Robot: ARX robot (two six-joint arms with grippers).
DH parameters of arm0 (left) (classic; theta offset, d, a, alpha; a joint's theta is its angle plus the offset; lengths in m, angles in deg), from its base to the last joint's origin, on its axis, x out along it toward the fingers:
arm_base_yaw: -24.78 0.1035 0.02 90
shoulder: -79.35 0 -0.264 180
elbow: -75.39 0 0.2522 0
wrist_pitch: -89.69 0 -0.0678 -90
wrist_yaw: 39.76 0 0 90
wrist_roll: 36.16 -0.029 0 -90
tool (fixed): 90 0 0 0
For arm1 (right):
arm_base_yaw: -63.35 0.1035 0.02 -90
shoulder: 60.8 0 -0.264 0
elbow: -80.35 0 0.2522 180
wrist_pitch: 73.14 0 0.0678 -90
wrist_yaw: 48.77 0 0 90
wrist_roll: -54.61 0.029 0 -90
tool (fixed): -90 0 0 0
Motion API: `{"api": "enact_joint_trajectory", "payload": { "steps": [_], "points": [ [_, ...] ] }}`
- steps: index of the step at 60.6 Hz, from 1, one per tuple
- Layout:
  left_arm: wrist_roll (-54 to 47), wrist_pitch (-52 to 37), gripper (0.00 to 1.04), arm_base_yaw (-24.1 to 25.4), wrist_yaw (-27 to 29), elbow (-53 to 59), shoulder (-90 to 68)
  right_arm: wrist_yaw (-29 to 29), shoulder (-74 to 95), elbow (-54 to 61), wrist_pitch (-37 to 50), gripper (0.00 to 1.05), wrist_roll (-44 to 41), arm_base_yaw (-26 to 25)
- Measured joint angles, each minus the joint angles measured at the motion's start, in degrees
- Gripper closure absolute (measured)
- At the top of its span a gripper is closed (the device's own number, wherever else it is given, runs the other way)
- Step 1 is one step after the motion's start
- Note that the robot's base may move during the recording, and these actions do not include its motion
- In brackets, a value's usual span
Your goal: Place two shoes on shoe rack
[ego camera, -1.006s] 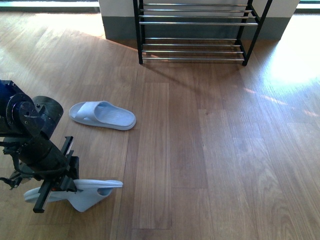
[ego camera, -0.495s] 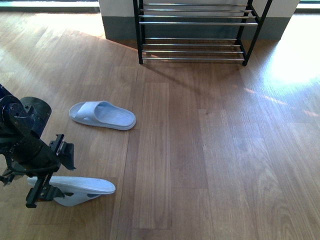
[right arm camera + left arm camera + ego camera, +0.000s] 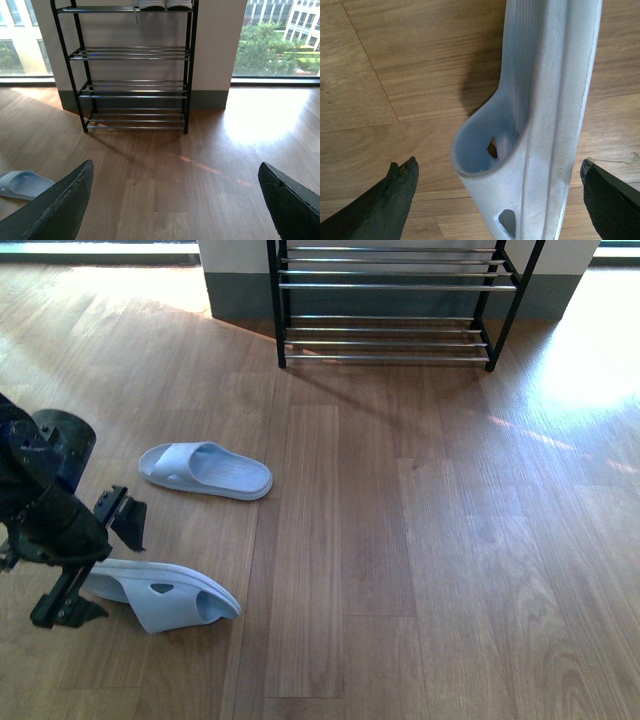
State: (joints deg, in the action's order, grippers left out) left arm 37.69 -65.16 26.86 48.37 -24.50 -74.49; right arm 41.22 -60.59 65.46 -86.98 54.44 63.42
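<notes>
The shoe rack stands against the far wall, its lower chrome bars bare. In the right wrist view the shoe rack carries two shoes on its top tier, and only their white soles show. A pale blue slide sandal lies on the floor at the near left. My left gripper stands open astride its heel end. In the left wrist view that sandal runs between the spread fingers of the left gripper, apart from both. My right gripper is open over bare floor, facing the rack.
A second pale blue slide sandal lies on the wooden floor farther left of centre; it also shows as a sandal at the edge of the right wrist view. Bright sun patches fall on the floor at the right.
The near sandal, tilted up in the left gripper a second ago, now lies on its side on the floor. The left gripper has opened and drawn back to the left.
</notes>
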Motion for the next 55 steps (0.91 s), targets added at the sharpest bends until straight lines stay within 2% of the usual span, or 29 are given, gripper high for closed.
{"api": "enact_joint_trajectory", "payload": {
  "steps": [8, 17, 24, 31, 41, 50, 55],
  "points": [
    [-3.0, -4.2, 0.09, -0.4, -0.4, 1.4, 2.3, 0.0, 0.0, 0.0, 0.0, 0.09, 0.0, 0.0],
    [-11.5, -7.1, 0.09, -0.2, 1.8, 4.9, 6.1, 0.0, 0.0, 0.0, 0.0, 0.09, 0.0, 0.0],
    [-15.7, -6.8, 0.09, 0.7, -1.0, 5.7, 9.4, 0.0, 0.0, 0.0, 0.0, 0.09, 0.0, 0.0],
    [-15.3, -4.5, 0.09, 1.0, -4.4, 5.7, 10.2, 0.0, 0.0, 0.0, 0.0, 0.09, 0.0, 0.0],
    [-8.5, -1.4, 0.09, -0.5, -9.6, 4.7, 3.7, 0.0, 0.0, 0.0, 0.0, 0.09, 0.0, 0.0],
    [-7.2, -0.3, 0.09, -1.2, -10.2, 2.1, -2.3, 0.0, 0.0, 0.0, 0.0, 0.09, 0.0, 0.0],
    [-7.6, -0.2, 0.09, -1.5, -8.5, -1.2, -4.9, 0.0, 0.0, 0.0, 0.0, 0.09, 0.0, 0.0]
  ]
}}
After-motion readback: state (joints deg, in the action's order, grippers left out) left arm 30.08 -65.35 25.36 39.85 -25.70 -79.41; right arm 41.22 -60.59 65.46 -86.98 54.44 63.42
